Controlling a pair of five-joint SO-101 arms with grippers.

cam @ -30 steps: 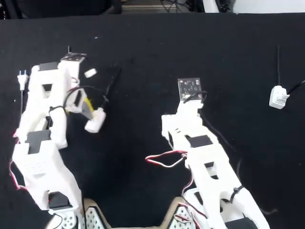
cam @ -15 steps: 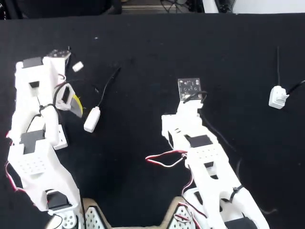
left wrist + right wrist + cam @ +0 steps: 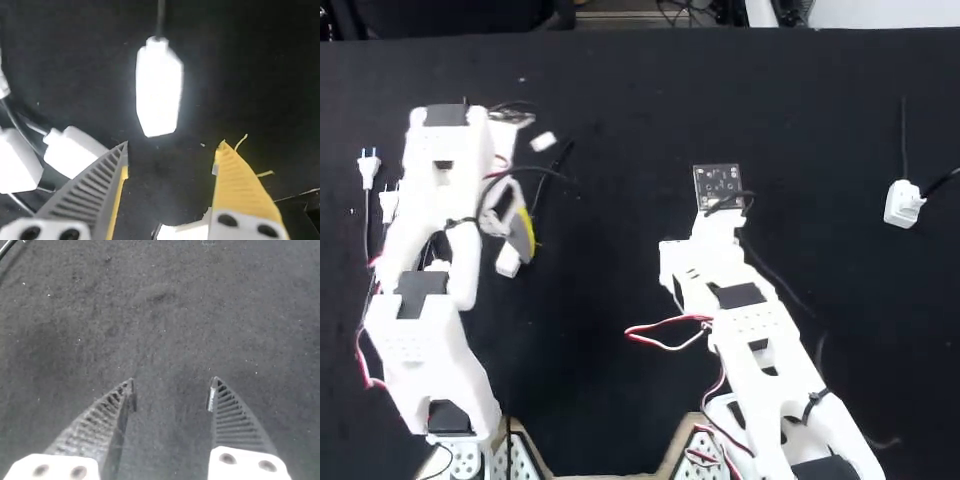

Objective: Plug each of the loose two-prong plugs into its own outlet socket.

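Nearest, the right gripper (image 3: 172,382) hangs over bare black cloth (image 3: 165,305), its two grey fingers spread wide with nothing between them. The left gripper (image 3: 170,145) is just as wide, one finger grey and one yellow. Its wrist view shows what the high view mostly hides: a white socket (image 3: 159,95) lying flat on the cloth just past the fingertips, not touching them. The socket's long axis runs straight away from the gripper, and its dark cable leaves from the far end. From above, only one end of it peeks out beside the yellow finger.

The high view adds more. A blue-tipped plug (image 3: 367,163) lies near the cloth's left edge, lengthwise near-to-far with its prongs toward the far side. A white plug (image 3: 388,205) lies just beside the left arm. Well apart, at the right edge, sits a white block (image 3: 902,203) with a thin cable running away from it.

The cloth covers the whole table; beyond its far edge are dark shapes and loose cables.
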